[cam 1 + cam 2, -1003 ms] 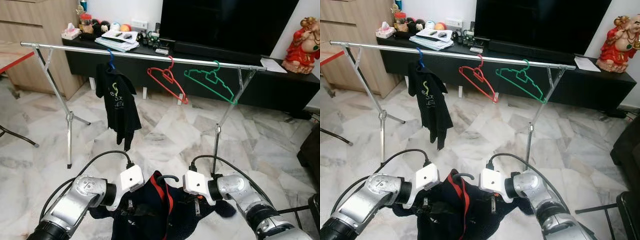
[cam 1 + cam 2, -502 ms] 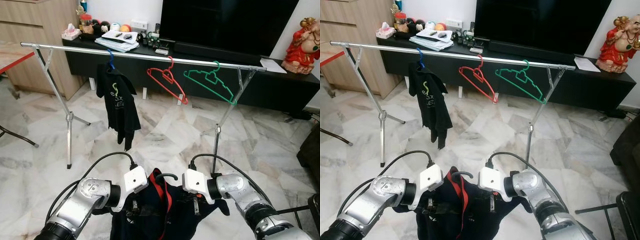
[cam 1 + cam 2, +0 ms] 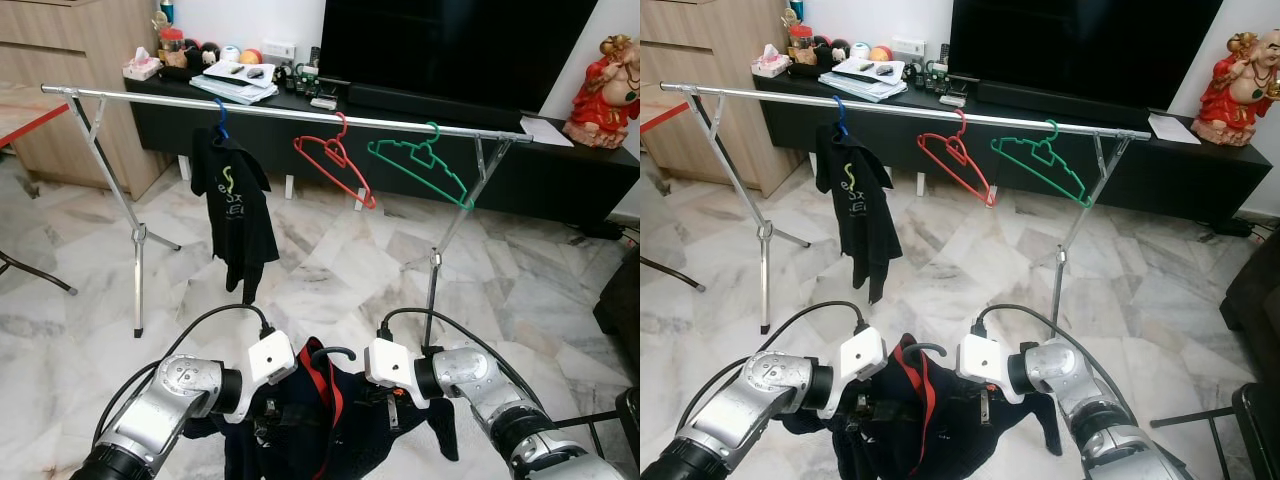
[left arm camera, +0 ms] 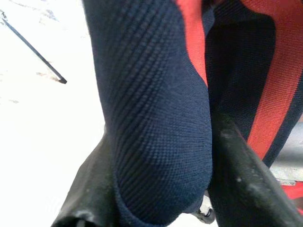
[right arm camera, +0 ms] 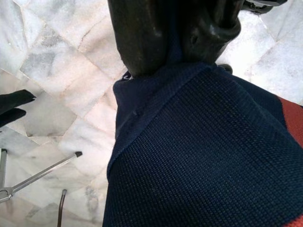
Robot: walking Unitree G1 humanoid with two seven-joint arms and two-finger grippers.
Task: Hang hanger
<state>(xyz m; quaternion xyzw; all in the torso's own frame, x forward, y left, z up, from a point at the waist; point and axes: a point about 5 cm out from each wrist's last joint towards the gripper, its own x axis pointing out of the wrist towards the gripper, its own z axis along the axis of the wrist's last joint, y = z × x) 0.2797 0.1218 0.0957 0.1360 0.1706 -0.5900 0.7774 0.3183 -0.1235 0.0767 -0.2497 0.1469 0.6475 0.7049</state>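
A navy shirt with red stripes (image 3: 330,420) sits on a black hanger whose hook (image 3: 335,352) sticks up between my two wrists, low in front of me. My left gripper (image 3: 268,420) is shut on the shirt's left shoulder; in the left wrist view the navy fabric (image 4: 156,118) is pinched between the fingers (image 4: 246,179). My right gripper (image 3: 390,408) is shut on the right shoulder, its fingers (image 5: 142,33) clamped on the cloth (image 5: 199,156). The silver clothes rail (image 3: 300,112) runs across the room well ahead of and above both grippers.
On the rail hang a black shirt on a blue hanger (image 3: 235,205), a bare red hanger (image 3: 337,160) and a bare green hanger (image 3: 422,165). The rail's legs (image 3: 138,250) stand on marble floor. Behind it are a black TV console (image 3: 560,170) and a wooden cabinet (image 3: 60,60).
My left arm has shifted slightly right and closer to the shirt. The navy shirt's right sleeve now droops lower. The black shirt on the rail has swung a little.
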